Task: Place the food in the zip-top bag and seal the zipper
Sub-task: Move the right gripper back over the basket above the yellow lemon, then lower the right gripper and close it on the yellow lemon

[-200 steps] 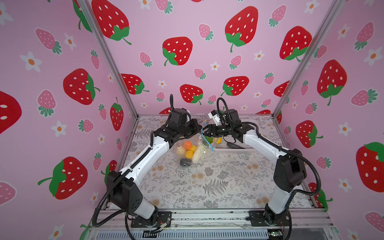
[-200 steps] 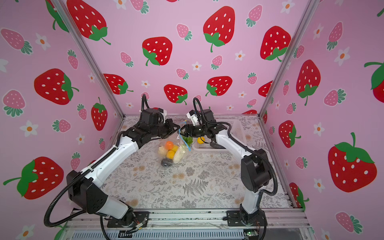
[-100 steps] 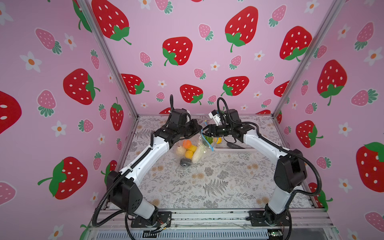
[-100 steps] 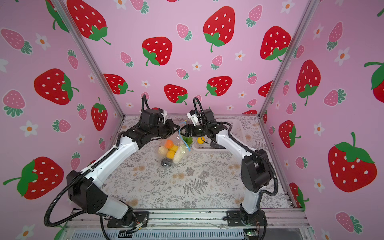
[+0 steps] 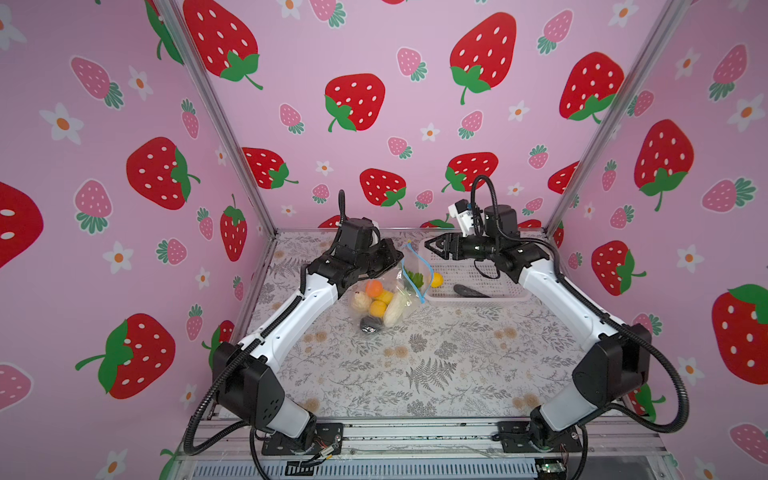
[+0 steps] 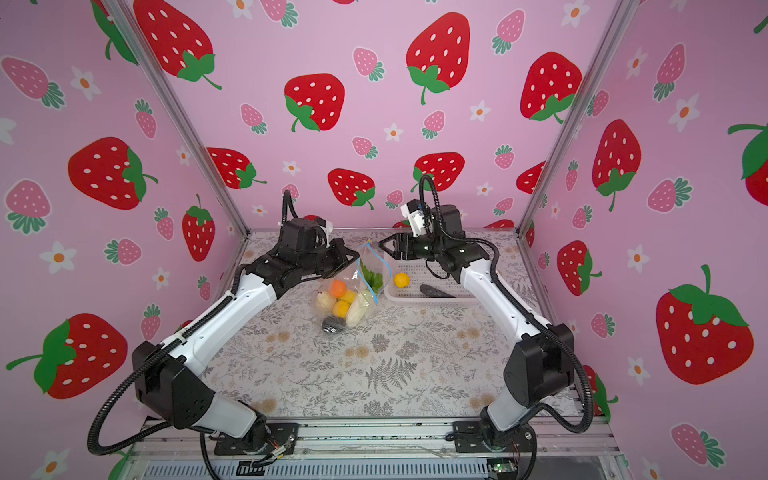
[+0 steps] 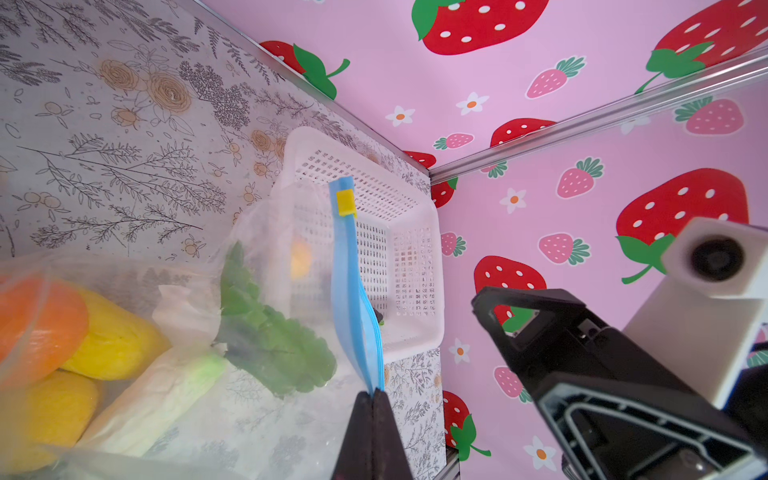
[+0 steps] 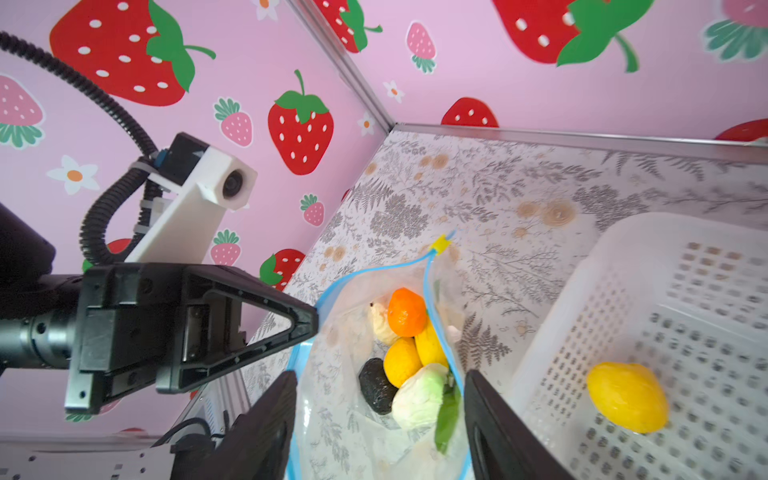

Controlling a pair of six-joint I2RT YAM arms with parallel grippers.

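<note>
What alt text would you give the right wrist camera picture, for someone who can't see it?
The left gripper pinches the blue zipper of a clear zip-top bag, open and holding orange, yellow, cream, black and green toy food. The right gripper, fingers open, frames the bag; a white basket beside it holds a yellow fruit.

Floral table (image 5: 415,374) bears zip-top bag (image 5: 388,301) and white basket (image 5: 498,299).

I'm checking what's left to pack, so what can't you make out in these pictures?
Dark piece in the basket: too small in both top views to identify.
Yellow piece in the basket: blurred behind the zip-top bag's plastic in the left wrist view.
Zipper's near end: cut off by the picture edge in the right wrist view.
</note>
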